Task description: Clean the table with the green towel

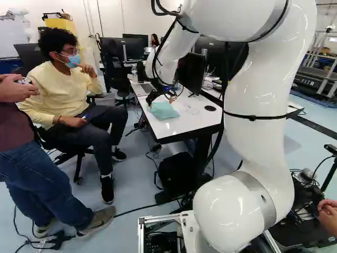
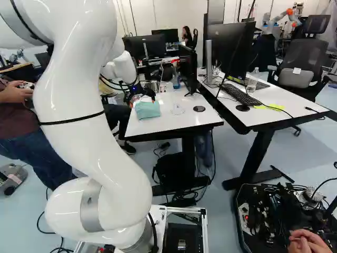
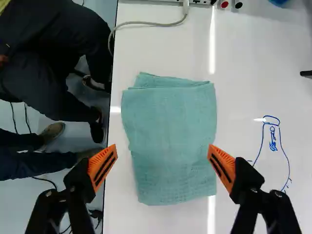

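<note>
The gripper [image 1: 160, 102] was observed with its jaws wide apart over the green towel [image 3: 168, 141], which lay folded near the left edge of the white table [image 1: 179, 125]. Markings: a blue line drawing [image 3: 273, 139] was noted on the tabletop, right of the towel. Obstructions: a pale cable [image 3: 148, 23] ran beyond the towel's far side; a black monitor [image 1: 190, 71] stood to the far right

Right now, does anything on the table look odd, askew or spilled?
Blue marker lines, shaped roughly like a bottle, are drawn directly on the glossy white tabletop, an odd place for a sketch. The folded green cloth towel has slightly misaligned layers along one edge. I see no spill.
</note>
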You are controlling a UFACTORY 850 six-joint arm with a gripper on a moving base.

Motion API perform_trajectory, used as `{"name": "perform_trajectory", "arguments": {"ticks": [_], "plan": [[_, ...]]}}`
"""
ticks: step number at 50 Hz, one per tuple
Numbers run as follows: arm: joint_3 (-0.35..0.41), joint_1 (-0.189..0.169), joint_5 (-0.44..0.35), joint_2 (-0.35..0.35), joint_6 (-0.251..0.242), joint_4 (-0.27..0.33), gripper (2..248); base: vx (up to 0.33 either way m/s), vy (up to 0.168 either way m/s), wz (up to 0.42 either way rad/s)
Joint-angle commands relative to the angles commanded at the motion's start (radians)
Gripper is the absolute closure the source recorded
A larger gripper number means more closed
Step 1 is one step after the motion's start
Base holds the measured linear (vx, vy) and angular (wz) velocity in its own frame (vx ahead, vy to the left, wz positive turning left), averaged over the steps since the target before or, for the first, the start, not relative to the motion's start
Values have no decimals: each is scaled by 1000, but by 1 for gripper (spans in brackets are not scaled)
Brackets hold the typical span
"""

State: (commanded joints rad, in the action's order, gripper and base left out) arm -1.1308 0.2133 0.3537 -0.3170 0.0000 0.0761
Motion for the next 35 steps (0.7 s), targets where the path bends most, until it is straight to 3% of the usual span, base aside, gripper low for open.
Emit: {"name": "perform_trajectory", "arguments": {"ticks": [35], "plan": [[0, 0, 0, 0, 0, 0, 3, 0, 0, 0]]}}
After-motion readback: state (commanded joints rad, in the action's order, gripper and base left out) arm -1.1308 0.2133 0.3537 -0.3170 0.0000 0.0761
